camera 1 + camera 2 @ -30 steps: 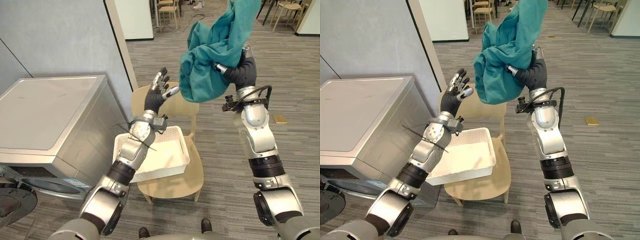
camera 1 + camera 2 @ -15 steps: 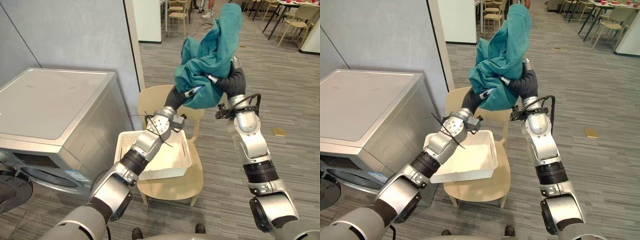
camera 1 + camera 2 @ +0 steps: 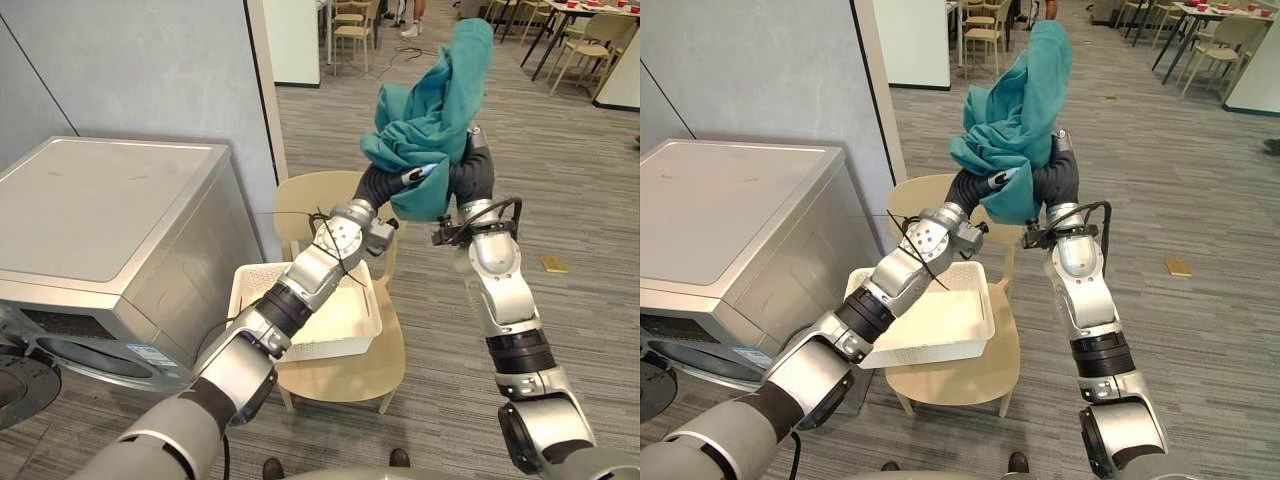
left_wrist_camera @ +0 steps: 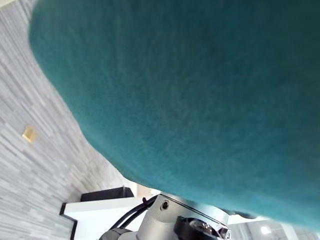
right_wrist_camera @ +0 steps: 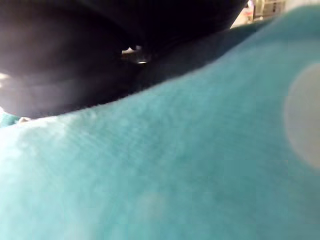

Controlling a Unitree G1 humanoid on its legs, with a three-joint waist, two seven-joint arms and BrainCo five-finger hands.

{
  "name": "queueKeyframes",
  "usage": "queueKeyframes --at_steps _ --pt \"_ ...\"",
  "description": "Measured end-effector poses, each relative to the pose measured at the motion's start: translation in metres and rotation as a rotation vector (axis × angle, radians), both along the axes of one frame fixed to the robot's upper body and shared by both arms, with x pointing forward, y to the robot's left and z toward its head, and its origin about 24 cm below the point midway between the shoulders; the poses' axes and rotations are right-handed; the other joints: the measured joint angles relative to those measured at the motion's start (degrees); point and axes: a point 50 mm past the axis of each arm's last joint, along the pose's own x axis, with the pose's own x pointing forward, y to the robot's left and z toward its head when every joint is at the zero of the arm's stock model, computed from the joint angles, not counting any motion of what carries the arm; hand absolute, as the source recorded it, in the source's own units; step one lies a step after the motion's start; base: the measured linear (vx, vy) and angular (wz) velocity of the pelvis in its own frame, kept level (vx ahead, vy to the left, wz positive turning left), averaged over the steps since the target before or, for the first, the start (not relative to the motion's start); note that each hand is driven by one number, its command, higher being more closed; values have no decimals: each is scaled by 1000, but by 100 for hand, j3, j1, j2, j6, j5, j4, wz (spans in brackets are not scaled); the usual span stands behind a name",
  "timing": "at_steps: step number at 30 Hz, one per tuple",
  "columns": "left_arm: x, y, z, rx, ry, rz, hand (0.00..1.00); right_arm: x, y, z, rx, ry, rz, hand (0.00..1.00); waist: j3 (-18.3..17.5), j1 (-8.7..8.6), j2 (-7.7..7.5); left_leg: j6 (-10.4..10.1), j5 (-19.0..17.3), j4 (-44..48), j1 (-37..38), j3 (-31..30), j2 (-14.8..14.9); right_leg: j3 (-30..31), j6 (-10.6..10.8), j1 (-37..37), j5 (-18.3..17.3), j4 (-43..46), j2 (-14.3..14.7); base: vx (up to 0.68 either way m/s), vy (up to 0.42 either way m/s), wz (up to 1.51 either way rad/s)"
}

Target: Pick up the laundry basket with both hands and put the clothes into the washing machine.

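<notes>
Head views: teal cloth (image 3: pixel 435 95) bunched upper centre between my hands. Left hand (image 3: pixel 382 184) against cloth's underside; right hand (image 3: pixel 474 175) grips cloth. Wrist views: cloth close up. White basket (image 3: pixel 350 305) on wooden chair (image 3: pixel 350 372) lower centre, washing machine (image 3: pixel 100 220) left, grey plank floor (image 3: pixel 590 200).

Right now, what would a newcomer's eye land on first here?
The bunched teal cloth, held high above the wooden chair in the right robot hand, with the left robot hand up against its underside. Below it, the white laundry basket sits empty on that chair, beside the grey washing machine.
</notes>
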Motion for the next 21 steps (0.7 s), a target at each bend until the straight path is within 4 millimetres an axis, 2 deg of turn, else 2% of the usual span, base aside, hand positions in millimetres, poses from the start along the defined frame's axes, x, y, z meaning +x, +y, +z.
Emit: queueKeyframes --at_steps 12,13,17,21 --pt "-1 -3 2 8 -6 6 100 -4 -2 -9 33 27 3 100 -58 -29 -115 -1 -1 1 -1 -14 2 -35 -18 16 14 -19 -1 0 0 0" --pt "-1 -3 2 8 -7 6 100 -4 -2 -9 35 28 4 0 -58 -29 -118 -1 -1 1 0 -18 2 -39 -18 18 14 -20 -2 0 0 0" --pt "-1 -3 3 5 -7 6 100 -5 -1 -13 66 40 17 0 -57 -36 -118 0 -1 1 0 -41 2 -65 -18 41 14 -37 -1 0 0 2" --pt "-4 -7 5 6 -21 -28 100 -16 -7 -15 133 34 25 0 -54 -27 -124 -1 -1 31 0 -69 -5 -102 -25 92 24 -95 4 0 0 5"
